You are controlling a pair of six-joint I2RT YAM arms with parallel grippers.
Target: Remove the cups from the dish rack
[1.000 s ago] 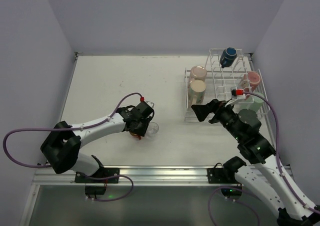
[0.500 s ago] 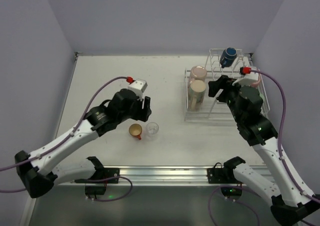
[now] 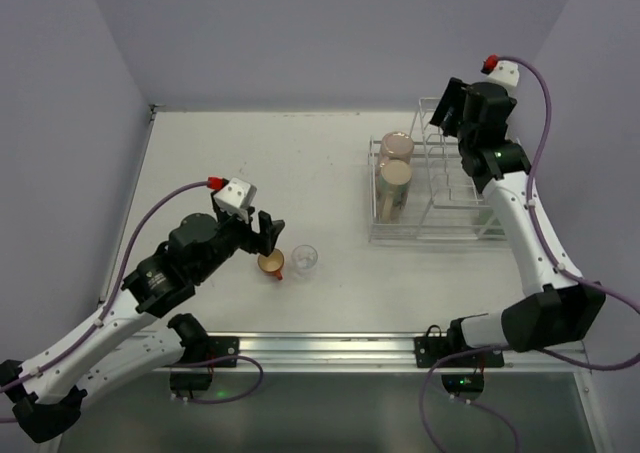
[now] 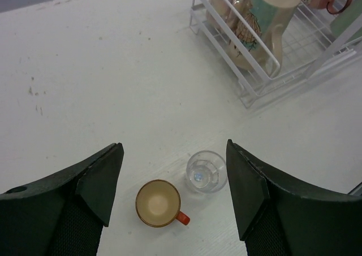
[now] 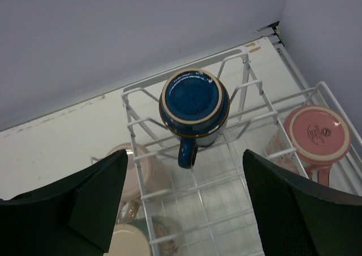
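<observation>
The orange cup [image 3: 270, 264] and the clear glass [image 3: 305, 258] stand upright side by side on the table. My left gripper [image 3: 268, 233] hovers above them, open and empty; the left wrist view shows the cup [image 4: 158, 203] and the glass [image 4: 206, 171] between its open jaws [image 4: 172, 148]. The white dish rack [image 3: 375, 238] holds two beige mugs [image 3: 397, 146] [image 3: 394, 178]. My right gripper [image 3: 450, 103] is open above the rack's back, over the upturned dark blue mug [image 5: 194, 100], clear of it. The pink cup [image 5: 317, 134] sits at the rack's right.
The rack's tall wire dividers [image 5: 136, 126] stand around the blue mug. A pale green tumbler [image 4: 349, 20] shows at the rack's right edge. The back wall and right wall stand close behind the rack. Bare table lies left of the rack.
My left gripper has lifted away from the orange cup, which stays on the table by the glass. My right arm has swung from the rack's front up over its back.
</observation>
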